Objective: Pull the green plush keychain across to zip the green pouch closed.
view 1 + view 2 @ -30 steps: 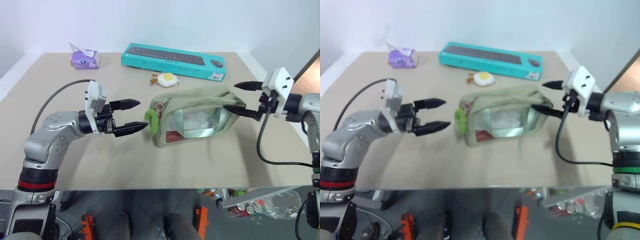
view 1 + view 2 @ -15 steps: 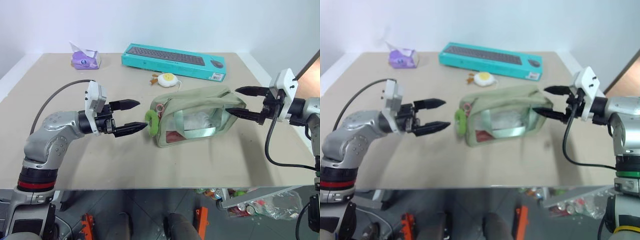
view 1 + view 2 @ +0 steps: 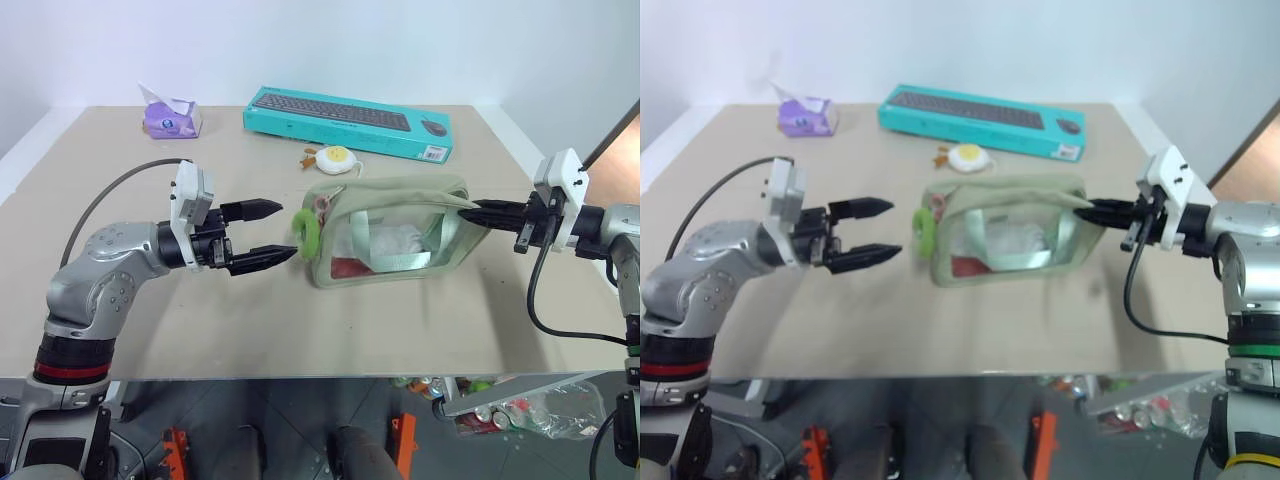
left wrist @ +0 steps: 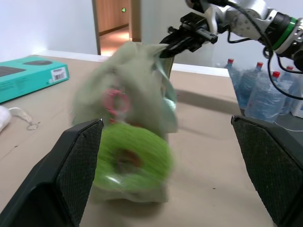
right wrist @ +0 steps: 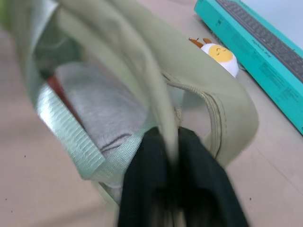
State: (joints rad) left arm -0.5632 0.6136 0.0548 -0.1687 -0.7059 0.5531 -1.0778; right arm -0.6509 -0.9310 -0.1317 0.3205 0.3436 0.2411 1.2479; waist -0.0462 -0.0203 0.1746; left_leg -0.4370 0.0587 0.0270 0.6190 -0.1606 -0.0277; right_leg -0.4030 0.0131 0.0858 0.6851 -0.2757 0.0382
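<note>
The green pouch stands upright mid-table, its clear side panel toward me. The green plush keychain hangs at the pouch's left end on a pink clasp, close up in the left wrist view. My left gripper is open and level, its tips just left of the keychain and not touching it. My right gripper is shut on the green pouch at its right end, fabric pinched between its fingers. The pouch's top edge is stretched taut toward it.
A teal keyboard box lies along the back of the table. A yellow-and-white egg trinket sits just behind the pouch, and a purple tissue box stands at the back left. Water bottles stand beyond the table's right side.
My right gripper has shut on the pouch's right end and dropped a little. The pouch is now pulled taut and its left end has tipped up. The left arm has stayed put.
</note>
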